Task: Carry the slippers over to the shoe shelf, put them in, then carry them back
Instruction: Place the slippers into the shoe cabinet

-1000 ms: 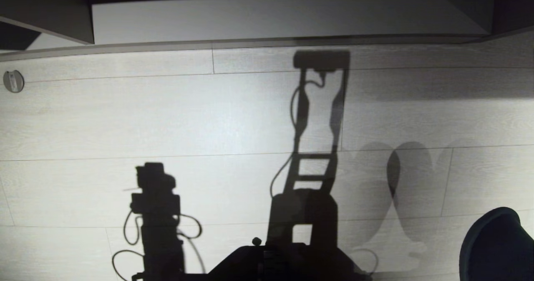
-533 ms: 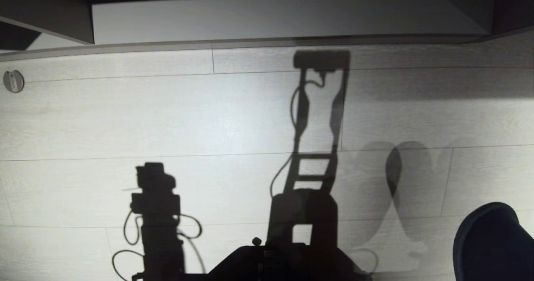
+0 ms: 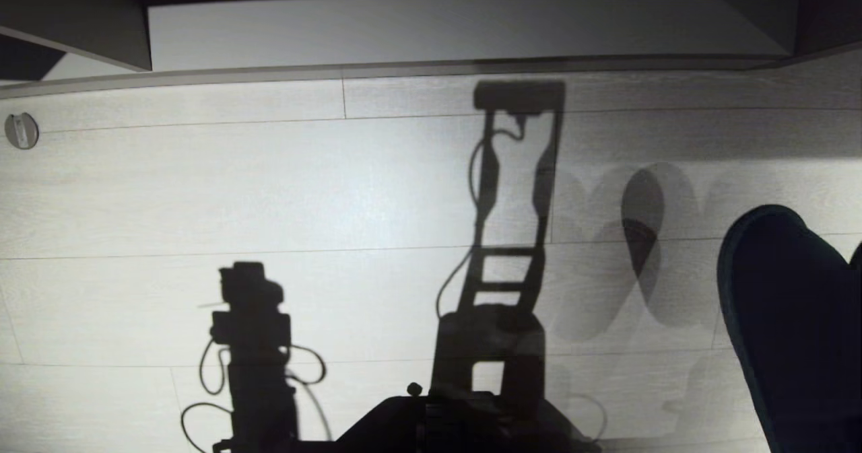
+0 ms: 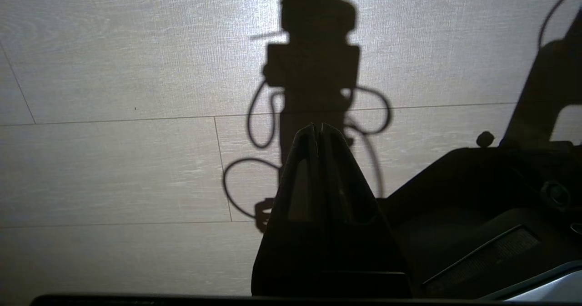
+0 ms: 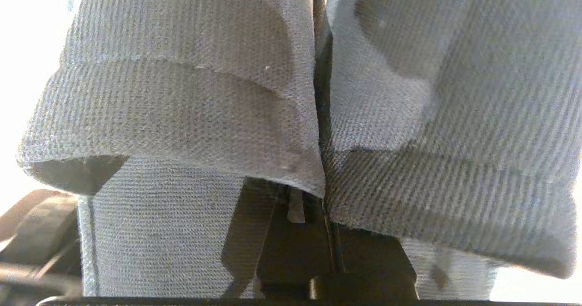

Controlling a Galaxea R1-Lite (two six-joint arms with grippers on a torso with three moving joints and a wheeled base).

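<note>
Both slippers were pinched together at their inner edges by the closed right hand, so the pair hung as one load, seen at the head view's right edge above the floor. The left hand was shut, empty, held still. Farther off, the shoe shelf was seen with nothing in it.
</note>
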